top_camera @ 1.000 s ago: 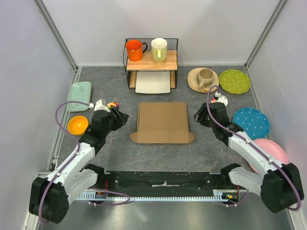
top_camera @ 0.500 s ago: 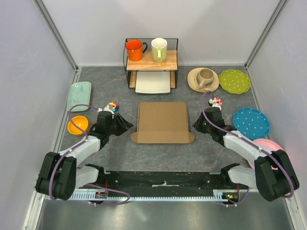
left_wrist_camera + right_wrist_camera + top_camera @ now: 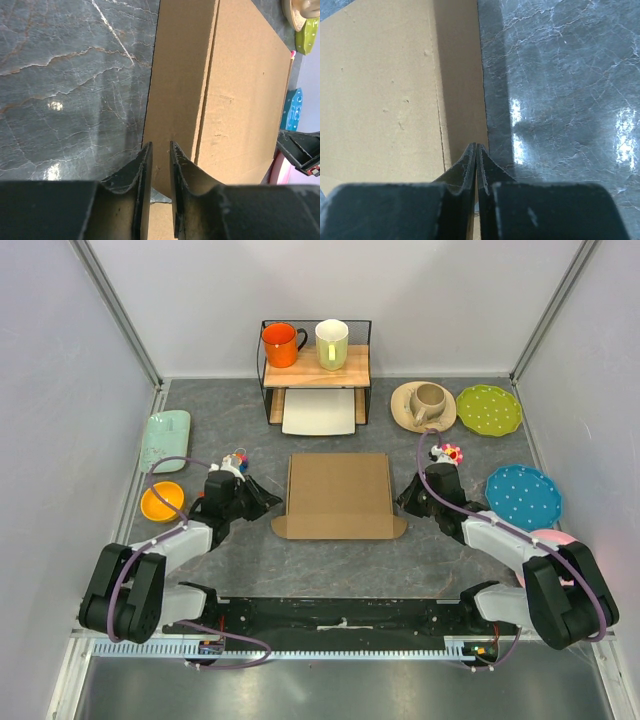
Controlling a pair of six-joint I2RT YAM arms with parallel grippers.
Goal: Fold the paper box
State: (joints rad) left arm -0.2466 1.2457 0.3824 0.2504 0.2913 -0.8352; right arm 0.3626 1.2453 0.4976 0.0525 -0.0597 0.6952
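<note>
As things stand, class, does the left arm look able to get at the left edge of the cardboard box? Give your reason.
Probably yes. The left gripper hangs right over the left flap of the paper box, with only the table beside it and nothing standing between.

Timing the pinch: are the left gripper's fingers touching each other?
No: the fingers of the left gripper stand apart, the paper box showing through the narrow gap.

The paper box (image 3: 338, 495) lies between left fingers (image 3: 126, 176) and right fingers (image 3: 461, 171), before the rack (image 3: 312, 376) bearing 2 mugs (image 3: 282, 344).
</note>
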